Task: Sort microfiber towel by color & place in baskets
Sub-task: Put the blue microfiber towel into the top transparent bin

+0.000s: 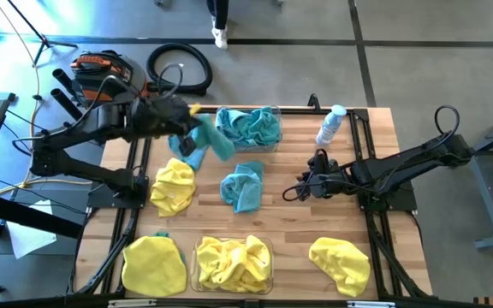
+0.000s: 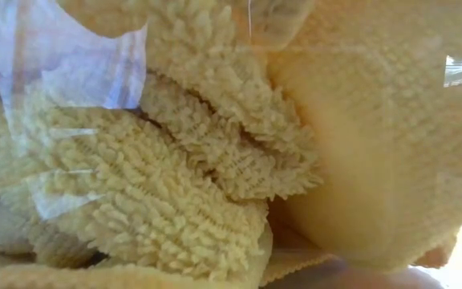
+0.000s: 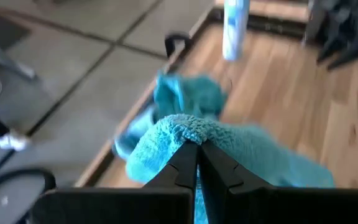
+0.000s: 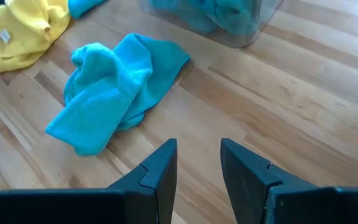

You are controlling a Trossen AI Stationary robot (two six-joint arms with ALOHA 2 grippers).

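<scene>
Towel (image 3: 229, 149) hangs limp and light, upper left of centre; our left fingers (image 3: 197, 163) pinch its bunched edge. Right fingers (image 4: 197, 165) stand spread, empty.

Teal-blue towel (image 1: 209, 139) pinched in the dark left gripper (image 1: 178, 115); teal-blue cloths in the far clear basket (image 1: 248, 127), bright yellow ones in the near basket (image 1: 232, 262); pale wood-grain table (image 1: 294, 224); white-and-light-blue bottle (image 1: 330, 125)
</scene>
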